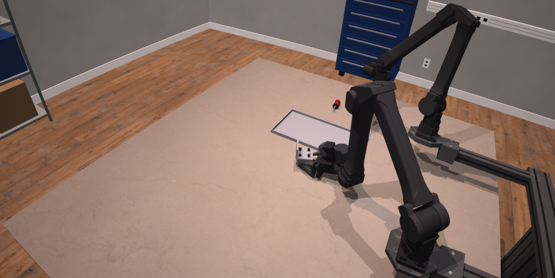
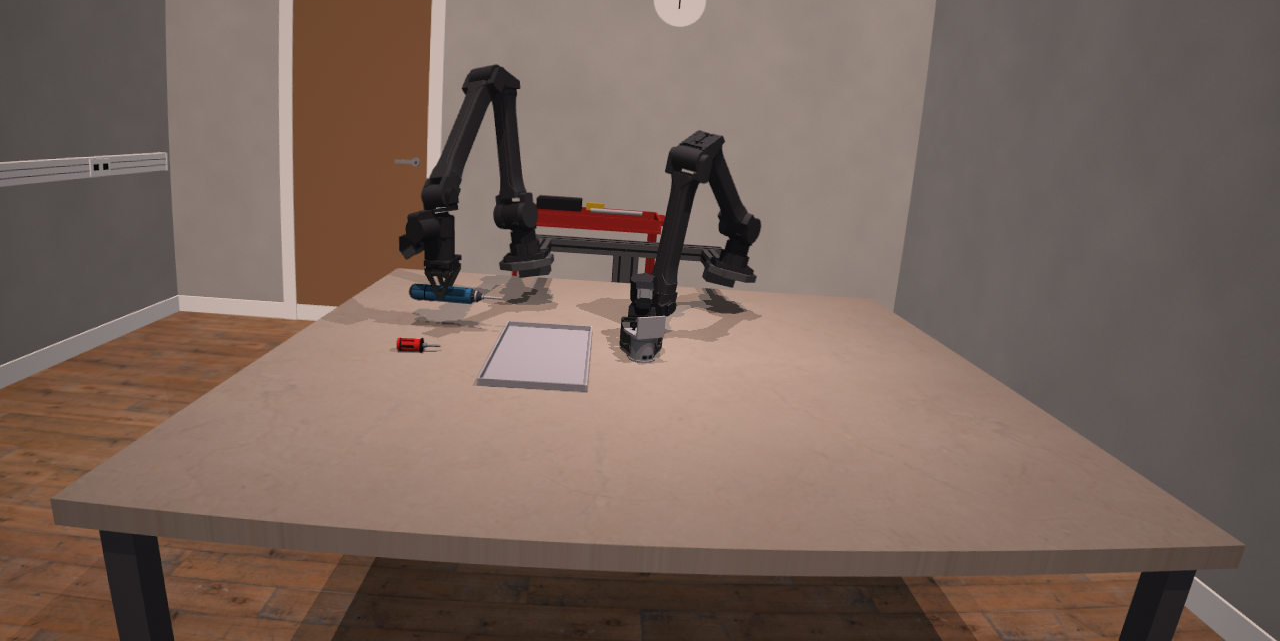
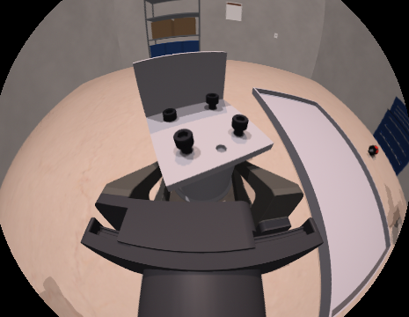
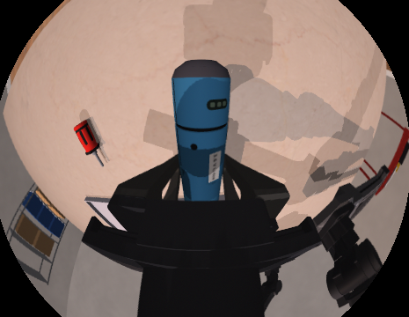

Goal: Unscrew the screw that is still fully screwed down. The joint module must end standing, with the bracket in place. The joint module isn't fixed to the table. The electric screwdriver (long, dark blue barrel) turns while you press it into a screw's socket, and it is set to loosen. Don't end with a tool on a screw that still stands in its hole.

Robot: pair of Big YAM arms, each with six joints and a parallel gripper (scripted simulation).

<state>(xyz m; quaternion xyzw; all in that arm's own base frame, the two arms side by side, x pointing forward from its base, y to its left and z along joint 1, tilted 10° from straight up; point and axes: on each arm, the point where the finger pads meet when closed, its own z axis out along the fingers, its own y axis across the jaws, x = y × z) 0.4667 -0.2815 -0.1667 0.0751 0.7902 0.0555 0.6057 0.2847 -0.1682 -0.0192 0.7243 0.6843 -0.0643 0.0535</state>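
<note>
My left gripper sat low over the table, its fingers parted and gripping from both sides. My right gripper pointed downward, clamped on its load above the tabletop, that arm's elbow bent high.
</note>
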